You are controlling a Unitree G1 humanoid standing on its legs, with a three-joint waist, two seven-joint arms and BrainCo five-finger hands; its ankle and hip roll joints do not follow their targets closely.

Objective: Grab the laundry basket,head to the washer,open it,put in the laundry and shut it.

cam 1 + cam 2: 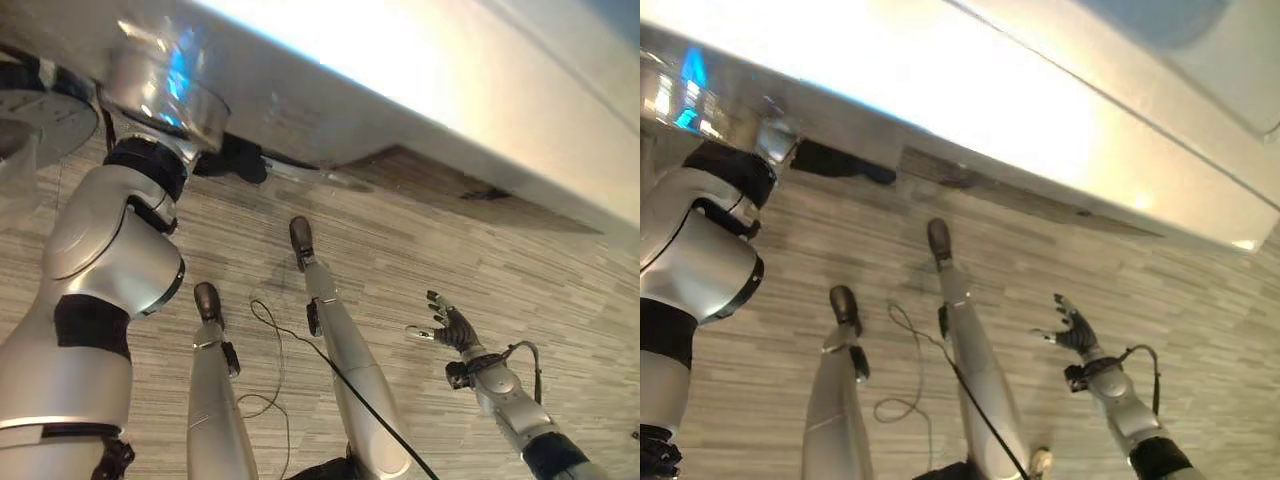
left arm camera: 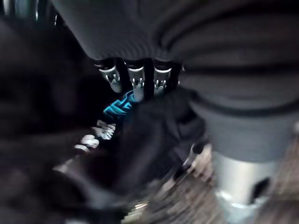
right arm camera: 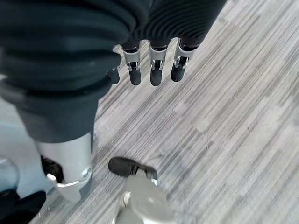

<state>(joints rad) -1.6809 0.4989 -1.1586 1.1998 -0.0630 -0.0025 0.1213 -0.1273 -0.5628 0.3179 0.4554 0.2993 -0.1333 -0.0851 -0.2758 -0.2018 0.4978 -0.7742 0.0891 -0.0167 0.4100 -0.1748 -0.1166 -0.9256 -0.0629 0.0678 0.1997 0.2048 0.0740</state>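
Fingers (image 3: 156, 70) of my right hand (image 1: 455, 328) were spread wide, empty, over the floor (image 1: 400, 260). I couldn't tell my left hand's (image 2: 135, 77) grip; it met one dark laundry bundle (image 2: 119, 108), its lie unclear, at the single washer (image 1: 400, 90).

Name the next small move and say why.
Probably draw the left robot hand back out, leaving the dark cloth: the cloth lies right against it, while the right robot hand hangs open over the floor, holding nothing.
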